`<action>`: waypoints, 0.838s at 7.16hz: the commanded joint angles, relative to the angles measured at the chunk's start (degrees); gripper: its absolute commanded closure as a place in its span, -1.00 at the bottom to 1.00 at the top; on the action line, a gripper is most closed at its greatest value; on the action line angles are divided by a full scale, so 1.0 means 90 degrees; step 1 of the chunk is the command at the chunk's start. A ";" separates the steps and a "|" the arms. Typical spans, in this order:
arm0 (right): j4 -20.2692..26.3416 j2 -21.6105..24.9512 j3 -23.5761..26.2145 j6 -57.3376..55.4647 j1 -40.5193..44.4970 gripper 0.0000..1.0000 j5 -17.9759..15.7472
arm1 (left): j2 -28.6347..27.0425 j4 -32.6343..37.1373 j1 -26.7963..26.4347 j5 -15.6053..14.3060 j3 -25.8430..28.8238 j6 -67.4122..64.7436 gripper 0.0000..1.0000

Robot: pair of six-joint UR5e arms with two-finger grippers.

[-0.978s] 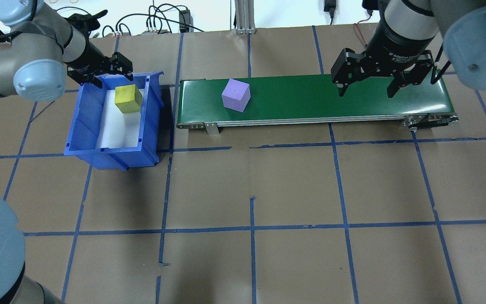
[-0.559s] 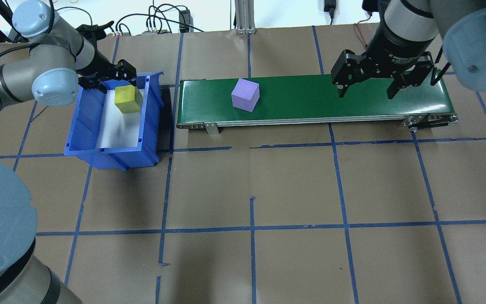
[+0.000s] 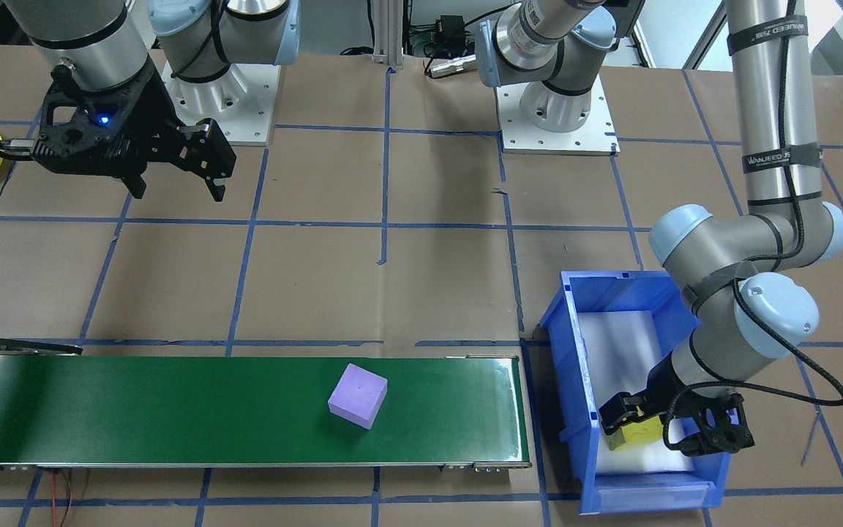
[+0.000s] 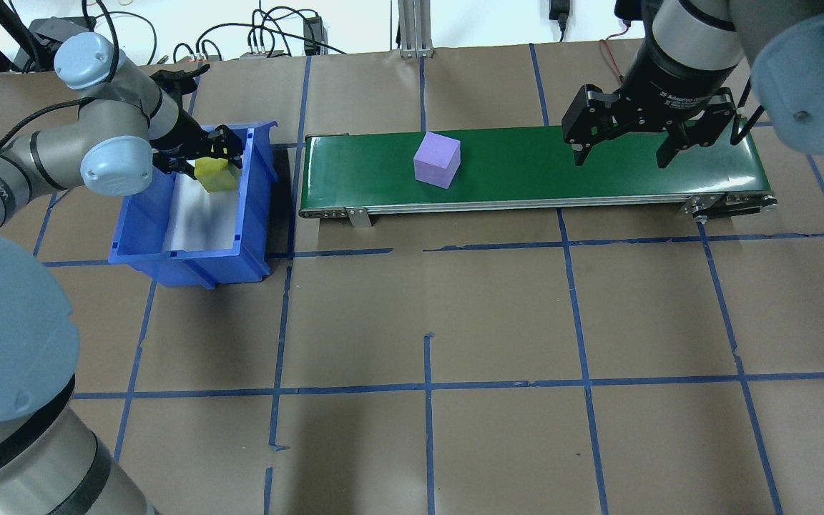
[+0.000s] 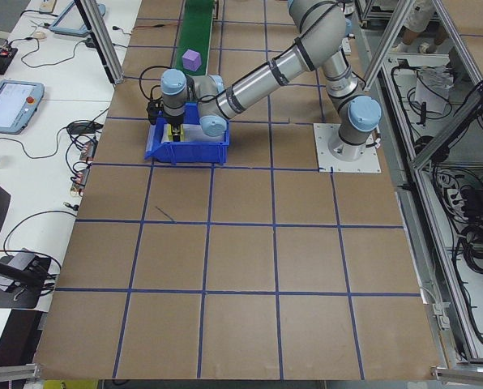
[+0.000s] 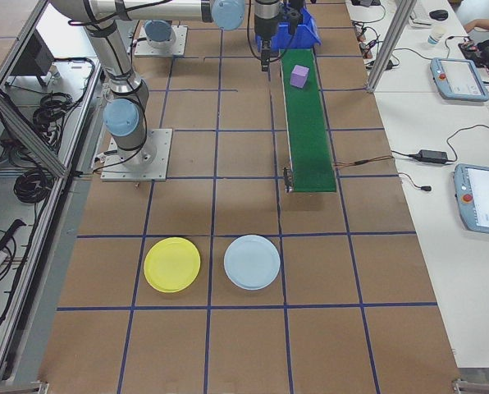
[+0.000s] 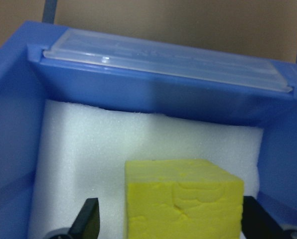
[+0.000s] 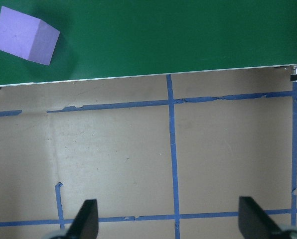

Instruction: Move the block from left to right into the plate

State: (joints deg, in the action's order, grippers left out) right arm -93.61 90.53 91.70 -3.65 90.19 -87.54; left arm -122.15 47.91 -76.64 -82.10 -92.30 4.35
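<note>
Two claws showing: left claw [image 4: 206, 151] sitting wide astride yellow block [image 4: 214, 174] at blue bin's [image 4: 141, 214] far wall; right claw [image 4: 623, 151] hanging wide over desk beside conveyor [image 4: 526, 172]. Purple block [image 4: 438, 159] sitting mid-belt. Only right-side view showing whole yellow plate [image 6: 172, 264], well apart on open desk [image 4: 498, 315].

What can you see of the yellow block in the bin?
The yellow block is a matte, foam-like cube with faint surface creases. It sits upright on the white foam pad at the far end of the blue bin, near its end wall. The left hand straddles it, fingers open on either side, not visibly touching.
</note>
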 commanded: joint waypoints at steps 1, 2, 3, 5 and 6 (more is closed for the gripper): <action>0.0001 0.0000 0.0007 -0.0005 0.0008 -1.00 0.0000 | 0.0259 -0.0118 0.0000 0.0001 0.0079 0.0547 0.19; 0.0001 0.0000 0.0007 -0.0005 0.0008 -1.00 0.0000 | 0.0813 -0.0137 -0.0010 0.0040 0.0003 0.0658 0.19; 0.0001 0.0000 0.0007 -0.0005 0.0008 -1.00 0.0000 | 0.1447 -0.0041 -0.0058 0.0099 0.0012 0.0668 0.19; 0.0001 0.0000 0.0007 -0.0005 -0.0002 -1.00 0.0000 | 0.1853 -0.0078 -0.0573 0.0653 0.0041 0.0668 0.19; 0.0001 0.0000 0.0026 -0.0005 -0.0002 -1.00 0.0000 | 0.1796 -0.0050 -0.0818 0.0665 -0.0017 0.0668 0.19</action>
State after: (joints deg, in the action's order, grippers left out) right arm -93.60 90.53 91.81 -3.71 90.22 -87.54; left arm -106.37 47.38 -81.31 -77.35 -92.16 10.34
